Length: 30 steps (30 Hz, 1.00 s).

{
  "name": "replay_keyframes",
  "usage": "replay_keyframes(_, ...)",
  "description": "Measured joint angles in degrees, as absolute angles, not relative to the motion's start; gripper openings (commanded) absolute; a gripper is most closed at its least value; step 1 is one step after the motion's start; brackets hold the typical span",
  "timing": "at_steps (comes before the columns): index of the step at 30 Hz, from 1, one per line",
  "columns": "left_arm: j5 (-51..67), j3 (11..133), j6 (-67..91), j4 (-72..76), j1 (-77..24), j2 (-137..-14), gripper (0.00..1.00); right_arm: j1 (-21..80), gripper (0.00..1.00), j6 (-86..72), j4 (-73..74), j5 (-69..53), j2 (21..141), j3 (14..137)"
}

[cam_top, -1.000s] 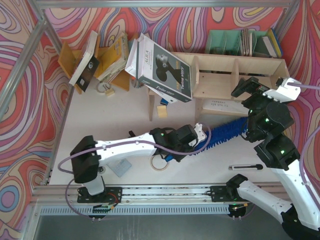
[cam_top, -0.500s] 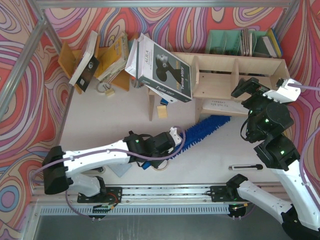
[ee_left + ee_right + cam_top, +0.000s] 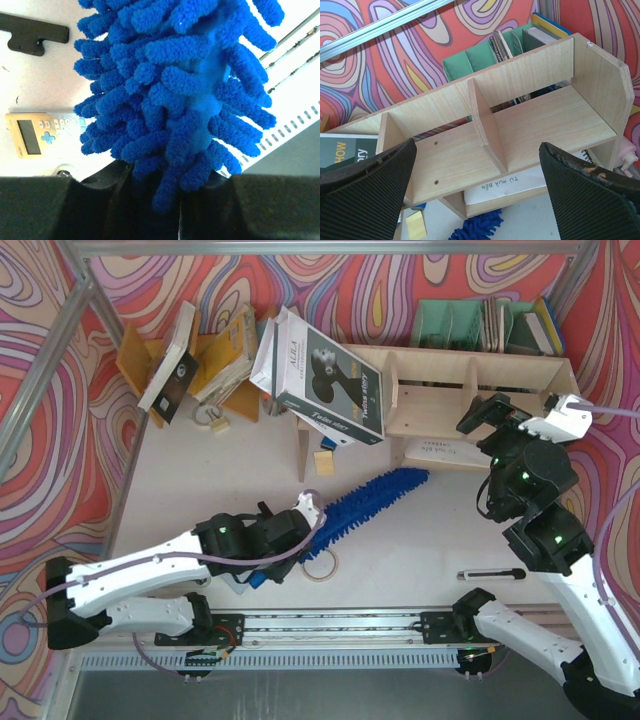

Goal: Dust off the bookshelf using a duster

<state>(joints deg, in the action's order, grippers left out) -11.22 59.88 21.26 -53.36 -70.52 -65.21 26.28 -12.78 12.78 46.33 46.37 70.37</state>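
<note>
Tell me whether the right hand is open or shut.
Open. The right hand has its pads far apart, the bookshelf visible between them, nothing gripped.

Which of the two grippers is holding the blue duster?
The left gripper, shut on the duster; the right gripper stands open and empty, facing the bookshelf.

Teal file organiser (image 3: 440,325) back right, orange book rack (image 3: 130,355) back left, tape ring (image 3: 322,579) in front.
</note>
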Motion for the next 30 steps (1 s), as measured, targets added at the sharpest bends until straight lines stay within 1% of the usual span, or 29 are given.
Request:
replay_keyframes(8, -9.8, 60.88, 22.31, -60.29, -70.57, -56.01, 0.0, 26.28, 0.99, -13.15, 12.78, 46.0, 47.03, 70.37)
replay_keyframes(20, -10.07, 66.52, 23.53, -70.19, -70.54, -54.35, 0.0, 26.28, 0.99, -13.17, 12.78, 46.0, 47.0, 70.37)
replay_keyframes(30, -9.93, 69.34, 24.23, -71.64, -70.39, -46.46, 0.0, 26.28, 0.99, -13.52, 12.78, 46.0, 47.0, 70.37)
